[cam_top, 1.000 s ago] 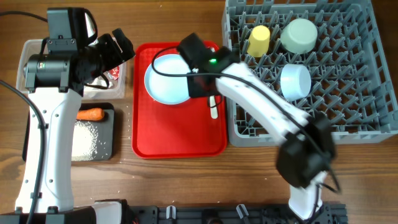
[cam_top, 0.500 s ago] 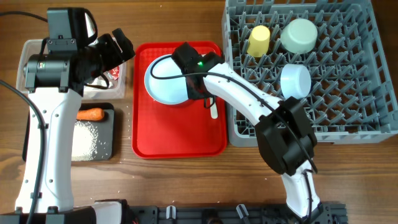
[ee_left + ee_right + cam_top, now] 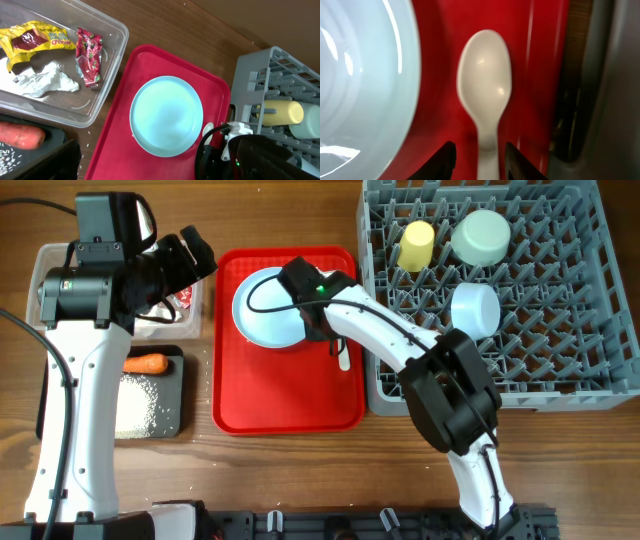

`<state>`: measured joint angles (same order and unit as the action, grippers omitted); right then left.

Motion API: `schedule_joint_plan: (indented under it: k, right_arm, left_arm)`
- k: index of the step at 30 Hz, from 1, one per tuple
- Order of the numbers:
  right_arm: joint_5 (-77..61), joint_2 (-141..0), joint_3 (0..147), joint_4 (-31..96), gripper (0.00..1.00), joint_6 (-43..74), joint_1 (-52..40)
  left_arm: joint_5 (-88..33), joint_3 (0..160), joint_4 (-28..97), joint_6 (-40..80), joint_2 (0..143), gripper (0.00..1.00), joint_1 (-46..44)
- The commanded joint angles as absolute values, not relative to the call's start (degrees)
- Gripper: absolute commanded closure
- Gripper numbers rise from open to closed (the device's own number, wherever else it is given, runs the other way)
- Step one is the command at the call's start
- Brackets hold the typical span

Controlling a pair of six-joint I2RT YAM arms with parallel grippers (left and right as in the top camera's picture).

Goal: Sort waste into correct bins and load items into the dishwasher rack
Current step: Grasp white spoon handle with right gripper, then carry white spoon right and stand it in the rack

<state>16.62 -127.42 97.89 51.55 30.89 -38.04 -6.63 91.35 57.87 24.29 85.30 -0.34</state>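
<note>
The white plastic spoon [image 3: 485, 85] lies on the red tray [image 3: 290, 400], to the right of the pale blue plate [image 3: 265, 305]. My right gripper [image 3: 480, 147] is low over the tray with a finger on each side of the spoon's handle. Red shows between the fingers and the handle, so it is open. My left gripper [image 3: 196, 250] hovers open and empty over the right end of the clear tub [image 3: 107, 95]. That tub holds a yellow wrapper [image 3: 35, 40], a red wrapper [image 3: 89, 55] and a tissue wad [image 3: 45, 82].
The grey dishwasher rack [image 3: 560, 340] at the right holds a yellow cup [image 3: 416, 243] and two pale bowls [image 3: 481, 237] [image 3: 475, 310]. The black tray [image 3: 175, 415] at the left holds a carrot [image 3: 145, 364] and rice [image 3: 135, 400]. The rack wall stands close beside the spoon.
My right wrist has shifted slightly left and settled over the spoon, its elbow swinging in toward the tray and its fingers narrowing. The left arm has not moved.
</note>
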Motion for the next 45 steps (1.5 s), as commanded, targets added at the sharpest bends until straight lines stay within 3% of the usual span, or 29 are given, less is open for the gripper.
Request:
schedule_joint_plan:
  k: [1,19,34,38,45]
  right_arm:
    - [18.59,-128.49,97.38,50.92,0.66,32.12,-36.71]
    - [14.59,-130.98,96.99,48.03,0.69,31.59,-36.29]
    - [9.3,-130.98,97.01,51.66,0.83,31.64,-36.29]
    - [9.3,-130.98,97.01,51.64,0.96,31.64,-36.29]
    - [9.37,-130.08,97.3,51.88,0.96,29.8,-36.29]
  left_arm:
    - [-5.91,91.5,57.74,23.35,85.27,0.0,-0.05]
    - [-5.91,91.5,57.74,23.35,85.27,0.0,-0.05]
    - [-5.89,91.5,57.74,23.35,85.27,0.0,-0.03]
    - [-5.91,91.5,57.74,23.35,85.27,0.0,-0.05]
    - [-5.91,91.5,57.74,23.35,85.27,0.0,-0.05]
